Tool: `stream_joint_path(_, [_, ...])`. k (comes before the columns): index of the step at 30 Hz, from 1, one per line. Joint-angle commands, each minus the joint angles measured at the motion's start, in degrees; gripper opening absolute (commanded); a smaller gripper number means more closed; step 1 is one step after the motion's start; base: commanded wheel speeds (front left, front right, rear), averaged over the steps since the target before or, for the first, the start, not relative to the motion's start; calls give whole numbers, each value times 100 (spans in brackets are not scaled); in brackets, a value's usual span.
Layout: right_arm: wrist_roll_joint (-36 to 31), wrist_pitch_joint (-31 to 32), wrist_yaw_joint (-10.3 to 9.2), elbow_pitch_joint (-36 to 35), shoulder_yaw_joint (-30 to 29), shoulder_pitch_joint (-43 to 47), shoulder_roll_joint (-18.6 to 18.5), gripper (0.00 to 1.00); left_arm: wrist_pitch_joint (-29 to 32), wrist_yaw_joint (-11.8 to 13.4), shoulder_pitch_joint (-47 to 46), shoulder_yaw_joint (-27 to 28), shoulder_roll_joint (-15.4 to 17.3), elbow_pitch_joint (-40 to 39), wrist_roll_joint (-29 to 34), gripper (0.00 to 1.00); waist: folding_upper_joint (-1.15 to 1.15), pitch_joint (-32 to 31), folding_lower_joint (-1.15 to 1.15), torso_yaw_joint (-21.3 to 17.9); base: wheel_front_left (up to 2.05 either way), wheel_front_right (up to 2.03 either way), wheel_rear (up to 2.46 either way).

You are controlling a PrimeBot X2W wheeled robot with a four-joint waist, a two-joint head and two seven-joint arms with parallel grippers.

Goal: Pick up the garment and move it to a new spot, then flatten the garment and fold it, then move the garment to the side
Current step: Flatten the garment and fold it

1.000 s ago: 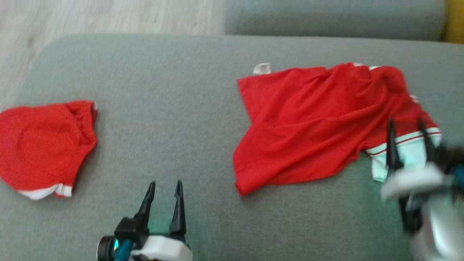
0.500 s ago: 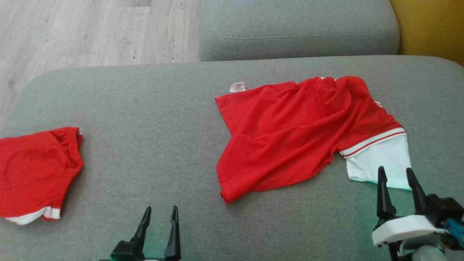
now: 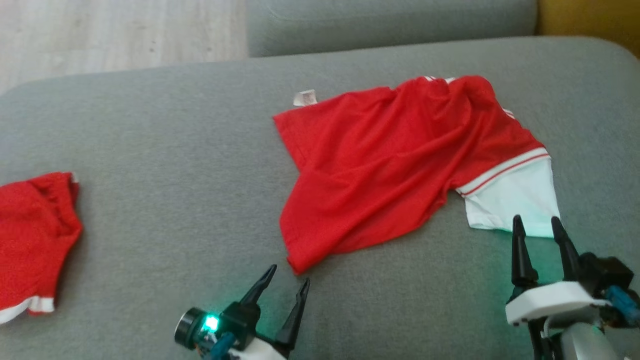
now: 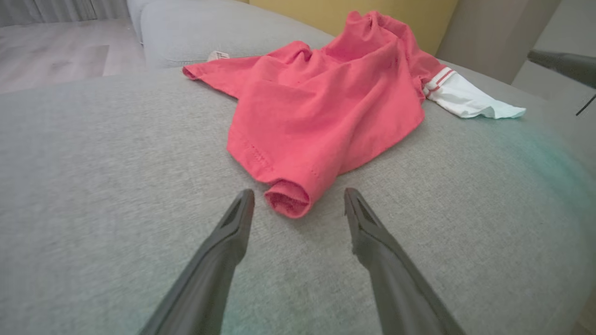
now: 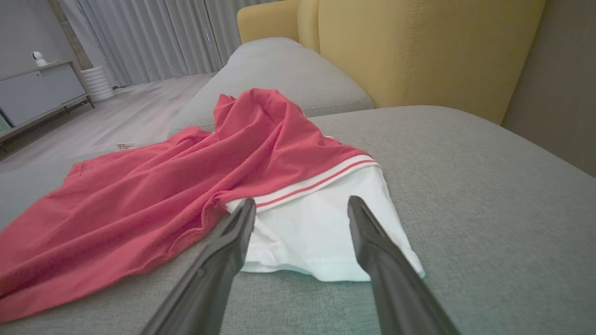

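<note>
Broadly, a grey sofa cushion (image 3: 165, 165) carries everything. Right of its middle lies the crumpled red garment (image 3: 380, 160) (one white sleeve (image 3: 510, 200) spread toward the right gripper (image 3: 535, 218)). A smaller red piece (image 3: 35, 235) sits well apart at the left edge. Both pincers stand spread, holding nothing: the left gripper (image 3: 290, 274) just short of the rolled hem corner, the right at the sleeve's edge. A white label (image 3: 304, 97) pokes from the far hem

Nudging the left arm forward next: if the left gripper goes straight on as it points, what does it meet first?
Probably the garment: its rolled red corner lies just ahead between the left gripper's open fingers, though depth is unclear.
</note>
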Motion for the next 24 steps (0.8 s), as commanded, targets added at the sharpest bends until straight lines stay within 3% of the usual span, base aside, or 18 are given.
stream_joint_path(1, [55,-69,22,-139,139,-224,-64,100,-31,-35,-280,121,0,-40,32,100,0,169,-1,-157,0,0,0])
stream_joint_path(24, [160,-69,22,-42,107,-452,-119,100,-31,-50,-737,229,0,456,-302,100,0,542,-1,-524,0,0,0])
